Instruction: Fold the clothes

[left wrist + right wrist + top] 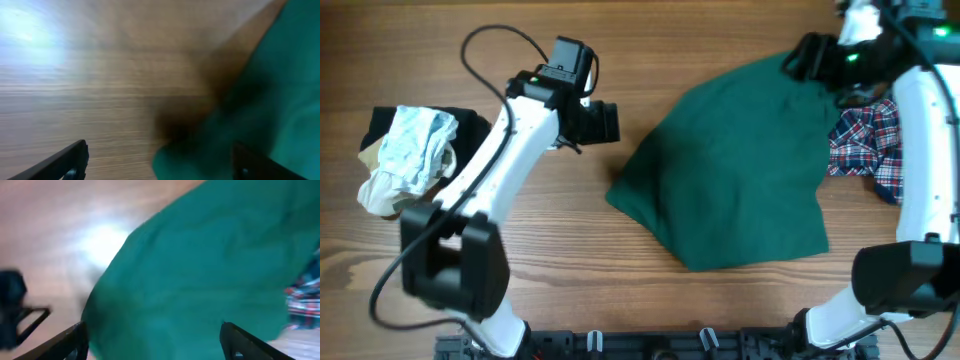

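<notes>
**Inspector:** Where the overhead camera looks straight down, what is the surface?

**Assistant:** A light brown wood-grain table (570, 230), with the grain running left to right. Nothing of the room beyond it shows. The clothes (735, 165), one dark green garment, lie spread right of centre. Their far corner reaches the right claw (807, 55).

**Inspector:** Other items?

**Assistant:** A plaid shirt (868, 140) touches the green cloth's right edge and is partly under the right arm. At the left side a pale garment (410, 155) lies on a black cloth (470, 125), well apart from the clothes. A black cable (490, 45) loops above the left arm. The left claw (603, 122) hovers near the garment's left edge.

**Inspector:** Left wrist view?

**Assistant:** Blurred. The left claw (160, 146) is released, with its fingers (70, 157) wide apart and nothing gripped. The table (100, 75) is bare and carries a bright glare at upper left. The clothes (280, 100) fill the right side.

**Inspector:** Right wrist view?

**Assistant:** Also blurred. The right claw (152, 327) is spread wide and released above the clothes (200, 265), which cover most of the frame. The table (60, 225) shows glare at upper left. The plaid shirt (305, 300) sits at the right edge. A dark shape (10, 295) at the left edge is too blurred to name.
</notes>
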`<action>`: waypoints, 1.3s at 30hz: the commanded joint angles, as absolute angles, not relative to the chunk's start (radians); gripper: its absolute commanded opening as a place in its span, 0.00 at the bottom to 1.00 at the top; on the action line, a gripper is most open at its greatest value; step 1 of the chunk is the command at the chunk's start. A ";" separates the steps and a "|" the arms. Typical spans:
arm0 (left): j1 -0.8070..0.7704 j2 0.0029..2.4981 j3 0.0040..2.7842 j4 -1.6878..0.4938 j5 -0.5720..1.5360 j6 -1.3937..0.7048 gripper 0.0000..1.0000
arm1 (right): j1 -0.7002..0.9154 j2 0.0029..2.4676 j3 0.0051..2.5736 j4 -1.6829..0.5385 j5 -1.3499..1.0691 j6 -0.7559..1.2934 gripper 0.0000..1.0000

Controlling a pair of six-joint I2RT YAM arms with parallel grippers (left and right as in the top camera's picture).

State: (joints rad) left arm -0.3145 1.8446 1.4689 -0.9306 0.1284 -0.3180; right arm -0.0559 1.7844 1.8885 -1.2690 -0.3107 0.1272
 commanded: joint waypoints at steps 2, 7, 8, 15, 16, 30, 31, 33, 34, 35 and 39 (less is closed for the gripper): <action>-0.335 1.972 1.472 -0.916 0.425 -0.230 0.90 | 0.000 1.810 1.860 -1.262 -0.258 0.139 0.85; -0.411 2.084 1.472 -0.858 0.475 -0.175 0.88 | -0.045 1.810 1.860 -1.230 -0.272 0.213 0.86; -0.426 2.103 1.472 -0.854 0.476 -0.170 0.83 | -0.052 1.809 1.860 -1.230 -0.274 0.213 0.86; -0.462 2.064 1.574 -0.930 0.453 -0.205 0.04 | -0.057 1.809 1.860 -1.226 -0.285 0.212 0.86; -0.458 2.033 1.636 -0.981 0.377 -0.236 0.04 | -0.057 1.809 1.860 -1.226 -0.290 0.213 0.86; -0.520 1.924 1.951 -1.267 -0.100 -0.300 0.23 | -0.056 1.809 1.860 -1.262 -0.331 0.209 0.86; -0.520 1.948 1.928 -1.279 -0.104 -0.300 0.33 | -0.056 1.809 1.860 -1.270 -0.332 0.209 0.85; -0.506 1.991 1.884 -1.304 -0.103 -0.302 0.40 | -0.056 1.809 1.860 -1.290 -0.334 0.206 0.85; -0.501 2.001 1.864 -1.315 -0.102 -0.313 0.43 | -0.057 1.809 1.860 -1.297 -0.334 0.197 0.85; -0.496 2.009 1.845 -1.324 -0.102 -0.324 0.46 | -0.057 1.809 1.860 -1.300 -0.335 0.188 0.85; -0.472 2.010 1.811 -1.306 -0.130 -0.323 0.52 | -0.056 1.809 1.860 -1.306 -0.335 0.184 0.85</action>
